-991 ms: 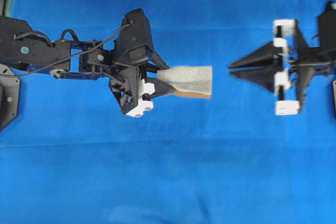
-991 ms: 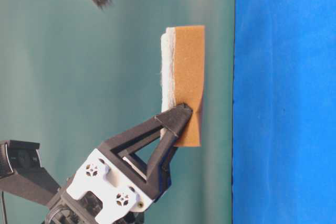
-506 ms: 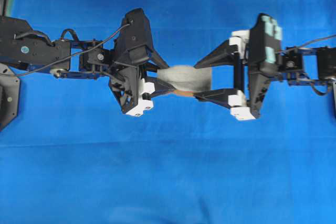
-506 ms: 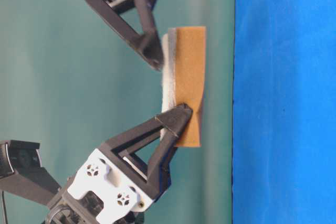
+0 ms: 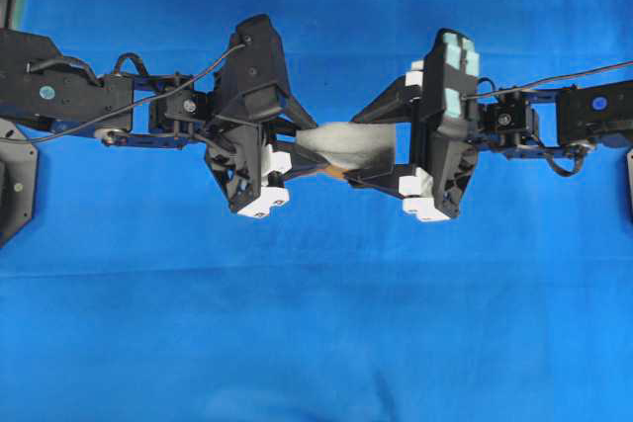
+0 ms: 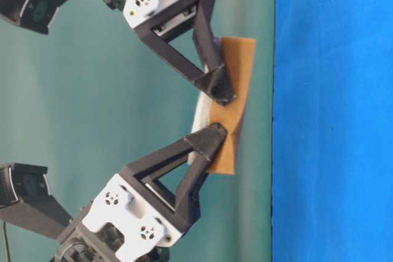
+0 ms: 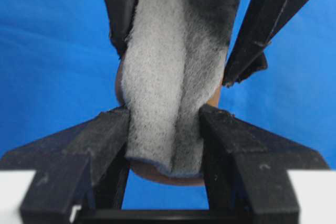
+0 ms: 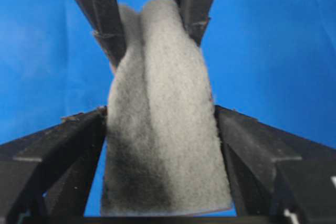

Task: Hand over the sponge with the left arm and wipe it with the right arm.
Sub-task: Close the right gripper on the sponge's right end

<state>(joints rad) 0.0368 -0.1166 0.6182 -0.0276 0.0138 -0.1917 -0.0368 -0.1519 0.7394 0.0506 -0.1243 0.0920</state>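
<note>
Mid-handover: left end effector (image 5: pixel 297 150) clamps the sponge (image 5: pixel 346 143); right end effector (image 5: pixel 364 143) straddles it, jaws apart. Right must close next.

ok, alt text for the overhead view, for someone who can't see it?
Two black robot arms meet above a blue table, both at one grey-white sponge held off the surface between them. The left gripper pinches its left end, buckling it; the right gripper, on the arm with pale blue-green patches, has its fingers on either side of the right end.
</note>
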